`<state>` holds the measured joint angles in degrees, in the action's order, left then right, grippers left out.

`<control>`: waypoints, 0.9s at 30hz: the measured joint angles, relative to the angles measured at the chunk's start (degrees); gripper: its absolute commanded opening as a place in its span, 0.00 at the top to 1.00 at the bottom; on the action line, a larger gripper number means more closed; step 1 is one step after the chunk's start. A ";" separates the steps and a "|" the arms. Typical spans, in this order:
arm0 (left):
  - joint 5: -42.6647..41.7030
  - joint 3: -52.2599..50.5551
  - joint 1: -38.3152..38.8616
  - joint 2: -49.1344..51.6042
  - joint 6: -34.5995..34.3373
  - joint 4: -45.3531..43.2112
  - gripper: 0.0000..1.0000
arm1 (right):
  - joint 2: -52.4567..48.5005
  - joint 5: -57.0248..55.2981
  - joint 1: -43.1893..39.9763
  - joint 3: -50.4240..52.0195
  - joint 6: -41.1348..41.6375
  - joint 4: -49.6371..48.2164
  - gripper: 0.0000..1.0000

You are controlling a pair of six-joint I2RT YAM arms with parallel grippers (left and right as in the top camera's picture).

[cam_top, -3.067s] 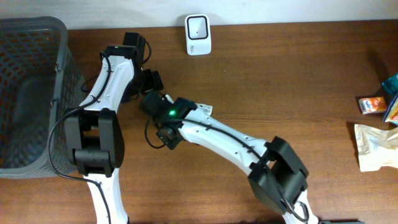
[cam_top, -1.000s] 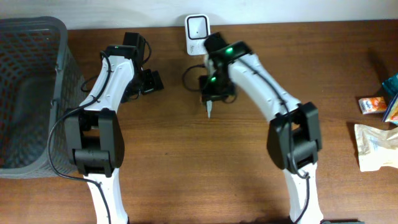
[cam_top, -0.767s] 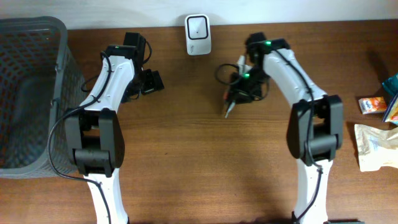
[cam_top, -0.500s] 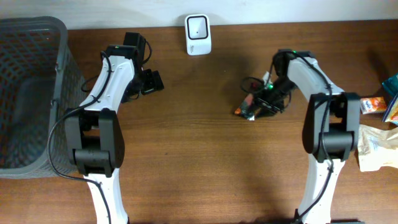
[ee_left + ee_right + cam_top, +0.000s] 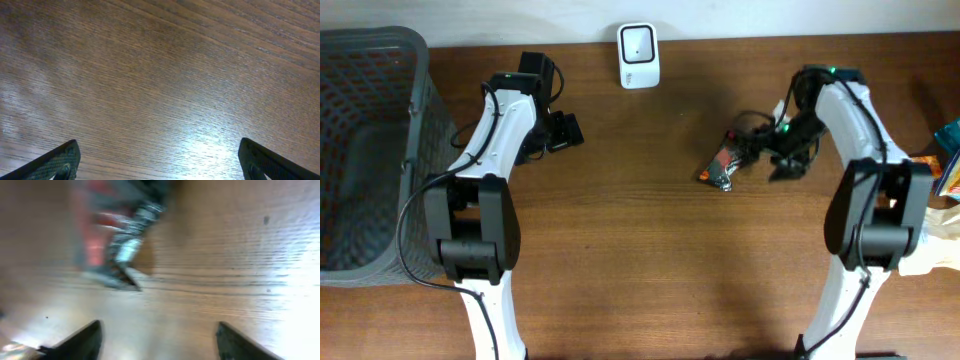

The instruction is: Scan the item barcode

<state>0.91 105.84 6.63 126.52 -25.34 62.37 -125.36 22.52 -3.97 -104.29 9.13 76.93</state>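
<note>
Table (image 5: 680,110) open between scanner (image 5: 638,42) and packet (image 5: 721,166); basket (image 5: 417,100) blocks left edge; packages (image 5: 945,240) crowd right edge.

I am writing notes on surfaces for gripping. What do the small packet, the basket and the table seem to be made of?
Small packet: probably thin plastic or foil film, shiny; it looks crinkled, with red print and silvery glints.
Basket: likely moulded grey plastic, matt, with an open mesh wall.
Table: wood or wood-look laminate, brown, semi-gloss; grain lines and light reflections show.
</note>
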 measured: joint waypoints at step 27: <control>0.00 0.00 0.00 0.00 0.00 0.00 0.01 | -5.16 -26.18 17.14 -1.62 31.28 -11.23 0.26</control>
<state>0.91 105.84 6.63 126.52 -25.34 62.37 -130.52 -3.66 13.17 -105.91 40.40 65.69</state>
